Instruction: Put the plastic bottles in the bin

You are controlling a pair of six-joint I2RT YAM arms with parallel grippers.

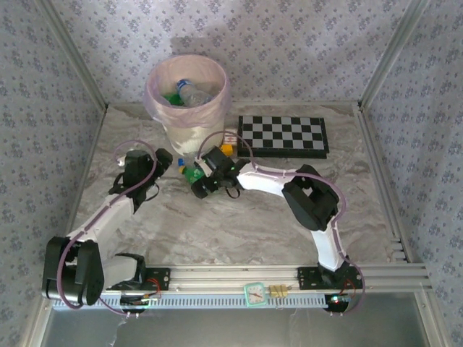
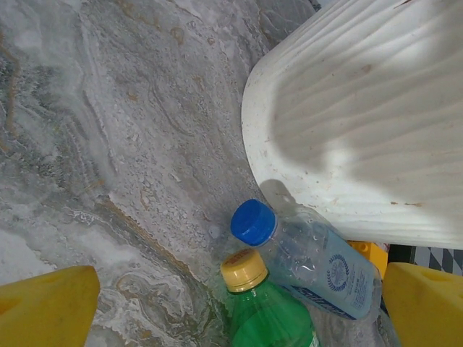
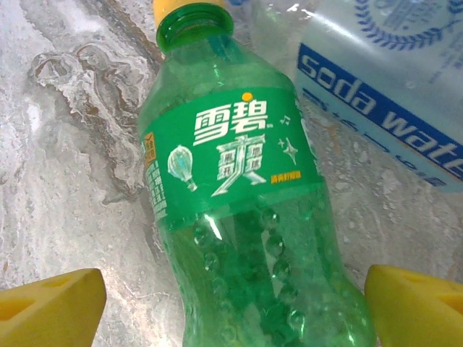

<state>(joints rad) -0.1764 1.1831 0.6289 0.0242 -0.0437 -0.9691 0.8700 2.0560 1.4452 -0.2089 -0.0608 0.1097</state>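
Round white bin (image 1: 182, 137) with a pink bag liner over its rim, at the far middle of the marble table (image 1: 239, 224), with bottles inside (image 1: 189, 92), one clear and one green. At the near foot of the bin, lying on the table: green bottle (image 3: 246, 238) with a yellow cap and, between it and the bin wall, clear soda-water bottle (image 2: 318, 264) with a blue cap and blue label, the two side by side and touching or nearly so. Right gripper (image 1: 197, 186) lowered over the green bottle just in front of the bin, yellow fingers (image 3: 47, 307) spread to either side of the bottle's lower body, one pad almost at the plastic, the other apart from it, not yet pinching. Left gripper (image 1: 171, 162) just left of the bin's near foot, jaws spread wide, holding nothing, the caps of both bottles seen between its pads in the wrist view. Small yellow cube (image 1: 227, 150) and red-white box (image 1: 230, 137) just right of the bin base. Checkerboard (image 1: 283, 136) flat on the table farther right of the bin.
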